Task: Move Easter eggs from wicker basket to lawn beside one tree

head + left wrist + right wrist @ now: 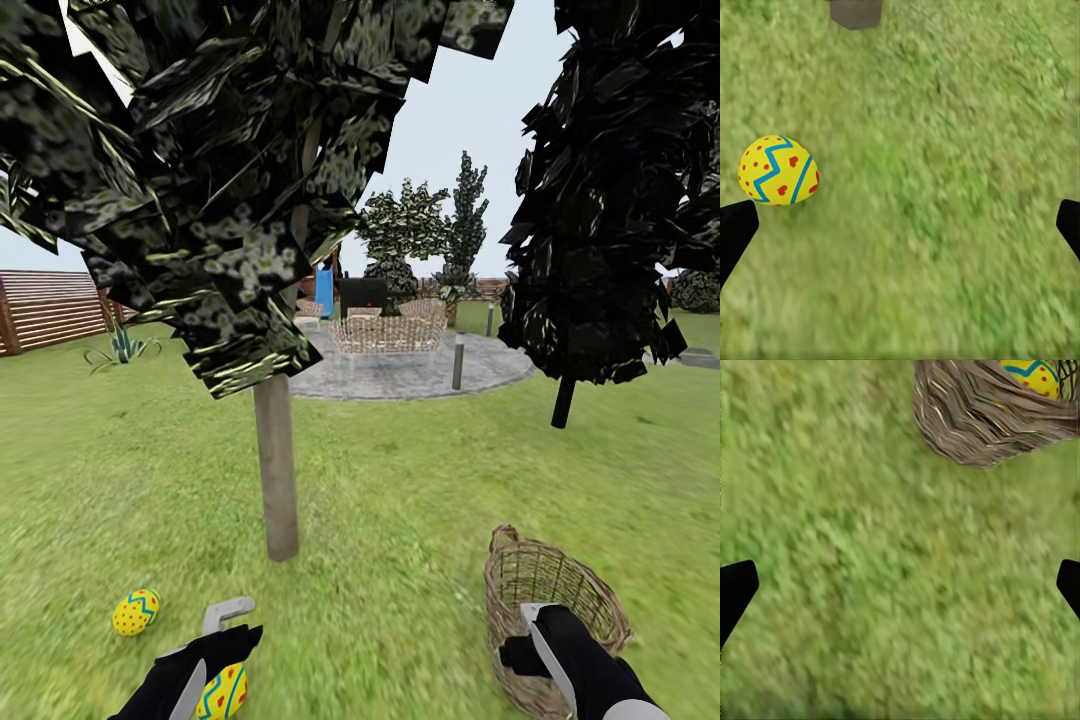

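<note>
Inside wicker basket (pixel 975 420), just beside spread right gripper (pixel 900 585), lay last Easter egg (pixel 1031 375); left gripper (pixel 900 225) likewise spread, farther off.

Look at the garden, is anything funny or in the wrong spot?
Nothing is broken or spilled. Two Easter eggs lie on the lawn near the tree. One egg is still in the wicker basket, which stands a bit tilted.
</note>
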